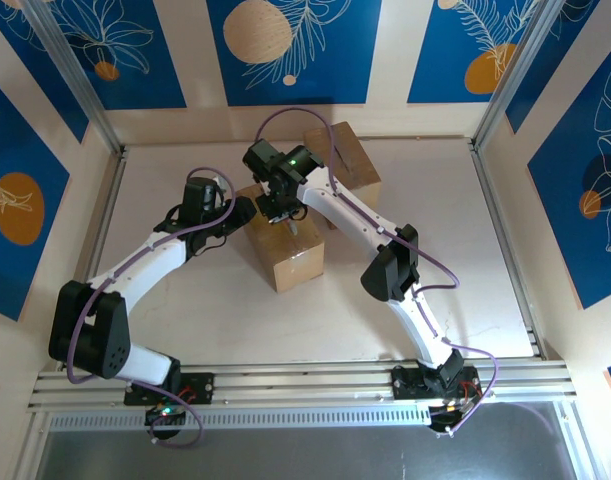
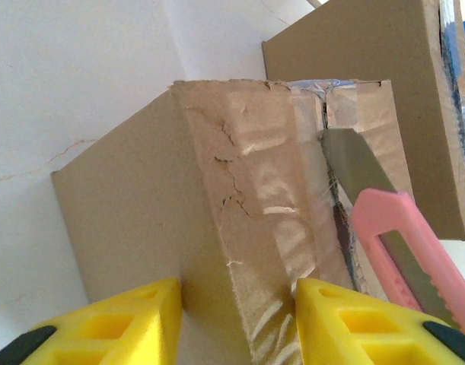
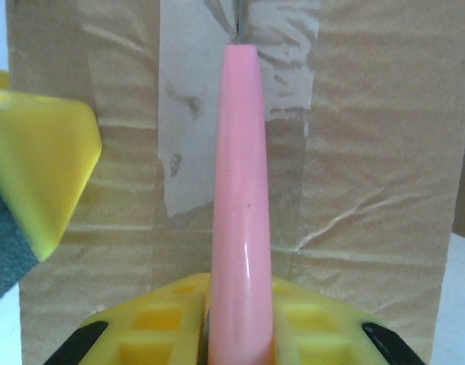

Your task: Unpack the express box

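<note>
The express box point(image 1: 290, 255) is a brown cardboard carton sealed with clear tape, standing mid-table. My left gripper point(image 1: 240, 213) straddles its left top edge point(image 2: 217, 228), one yellow finger on the side face and one on the taped top, part open. Above the box's far end my right gripper point(image 1: 282, 208) is shut on a pink utility knife point(image 3: 241, 190). The grey blade point(image 2: 354, 163) rests in the tape seam along the top. The left gripper's fingertip point(image 3: 38, 160) appears at the left of the right wrist view.
A second brown box point(image 1: 347, 160) stands just behind and to the right of the first, almost touching it. The white table point(image 1: 465, 250) is bounded by aluminium rails and patterned blue walls.
</note>
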Tool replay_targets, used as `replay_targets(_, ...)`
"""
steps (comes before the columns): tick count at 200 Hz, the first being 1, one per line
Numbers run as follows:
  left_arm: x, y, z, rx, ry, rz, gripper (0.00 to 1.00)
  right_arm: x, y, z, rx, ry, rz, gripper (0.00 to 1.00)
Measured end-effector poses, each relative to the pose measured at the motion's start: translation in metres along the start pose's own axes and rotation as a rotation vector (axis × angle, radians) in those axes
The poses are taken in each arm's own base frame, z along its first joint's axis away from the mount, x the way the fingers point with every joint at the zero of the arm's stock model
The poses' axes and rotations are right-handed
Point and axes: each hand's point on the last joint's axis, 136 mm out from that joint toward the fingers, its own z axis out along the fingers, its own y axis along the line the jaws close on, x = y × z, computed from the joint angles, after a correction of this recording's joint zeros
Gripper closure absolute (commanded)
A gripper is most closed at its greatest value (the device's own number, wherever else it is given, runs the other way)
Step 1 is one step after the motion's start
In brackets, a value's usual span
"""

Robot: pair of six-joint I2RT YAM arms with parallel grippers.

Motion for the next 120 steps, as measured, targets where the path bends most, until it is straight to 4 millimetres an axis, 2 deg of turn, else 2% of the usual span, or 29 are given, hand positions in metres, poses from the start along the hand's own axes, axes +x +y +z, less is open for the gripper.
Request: replay_targets(120, 0.0, 0.002, 0.0, -0.009, 0.0, -0.002, 0.59, 0.02, 0.003, -0.002, 0.054, 0.055, -0.027, 1.0)
